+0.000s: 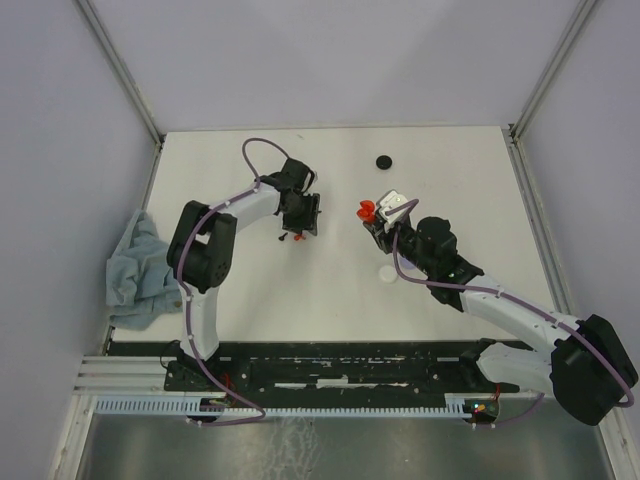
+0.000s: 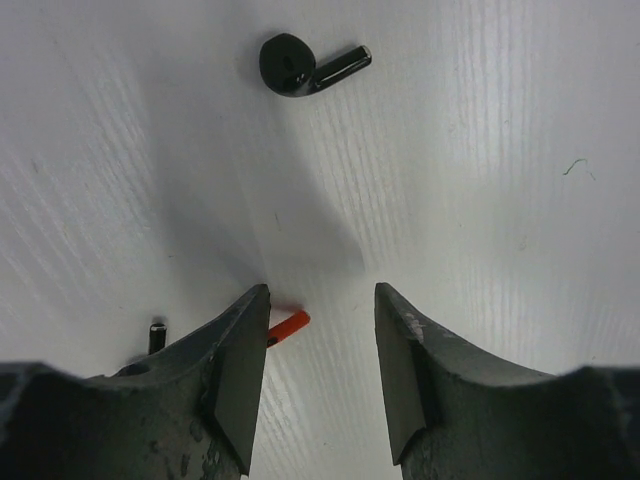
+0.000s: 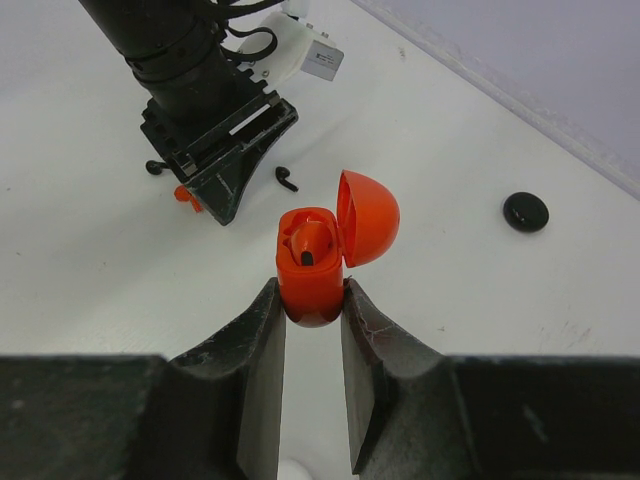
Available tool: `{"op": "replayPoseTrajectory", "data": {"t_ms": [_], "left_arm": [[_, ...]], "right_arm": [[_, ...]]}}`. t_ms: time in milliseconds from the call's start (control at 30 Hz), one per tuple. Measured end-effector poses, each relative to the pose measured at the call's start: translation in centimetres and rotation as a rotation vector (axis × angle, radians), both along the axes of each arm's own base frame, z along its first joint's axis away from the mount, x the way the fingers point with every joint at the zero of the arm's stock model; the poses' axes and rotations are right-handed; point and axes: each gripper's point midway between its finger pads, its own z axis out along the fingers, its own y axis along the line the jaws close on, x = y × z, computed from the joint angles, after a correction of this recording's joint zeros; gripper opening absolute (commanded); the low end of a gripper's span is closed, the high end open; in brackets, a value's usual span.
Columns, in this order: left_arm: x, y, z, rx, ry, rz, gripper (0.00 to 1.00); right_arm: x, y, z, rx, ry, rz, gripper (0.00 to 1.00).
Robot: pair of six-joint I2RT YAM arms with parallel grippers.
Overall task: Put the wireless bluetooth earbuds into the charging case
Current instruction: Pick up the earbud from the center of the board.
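Observation:
My right gripper (image 3: 312,300) is shut on an open red charging case (image 3: 312,275), its lid (image 3: 368,218) hinged back to the right. One red earbud (image 3: 312,240) sits in the case. A second red earbud (image 2: 290,324) lies on the table, its stem poking out from behind the left finger (image 2: 240,370) of my left gripper (image 2: 320,300). That gripper hangs open just above the table with nothing between its pads. A black earbud (image 2: 300,65) lies ahead of it, and another black stem (image 2: 157,335) shows at its left. From above, the left gripper (image 1: 300,215) faces the held case (image 1: 367,211).
A black round case (image 1: 383,161) lies at the back of the table. A small white object (image 1: 388,273) rests under the right arm. A crumpled blue-grey cloth (image 1: 135,270) hangs at the table's left edge. Grey walls close in the back and sides.

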Motion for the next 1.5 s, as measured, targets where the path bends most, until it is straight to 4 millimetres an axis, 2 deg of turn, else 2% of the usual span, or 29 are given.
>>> {"op": "replayPoseTrajectory", "data": {"t_ms": [267,533,800,900,1167,1500], "left_arm": [[-1.4,-0.8,-0.1,0.000,0.009,-0.084,0.52],[-2.8,-0.4,0.1,0.019,0.037,-0.100,0.52],[-2.6,0.6,2.5,0.053,-0.010,-0.076,0.53],[-2.3,1.1,2.8,0.080,-0.025,-0.062,0.53],[-2.2,2.2,2.1,0.140,-0.016,-0.037,0.50],[-1.7,2.9,-0.5,0.200,0.020,-0.009,0.42]], "right_arm": [[0.0,0.0,0.0,0.000,0.000,0.000,0.04],[0.0,0.0,0.0,0.000,0.000,0.001,0.04],[-0.1,0.0,-0.2,-0.004,0.007,0.001,0.04],[-0.1,-0.1,-0.3,-0.008,0.012,0.001,0.04],[-0.2,0.0,-0.5,-0.011,0.017,0.005,0.04],[-0.3,0.1,-0.5,-0.010,0.020,0.019,0.04]]}}
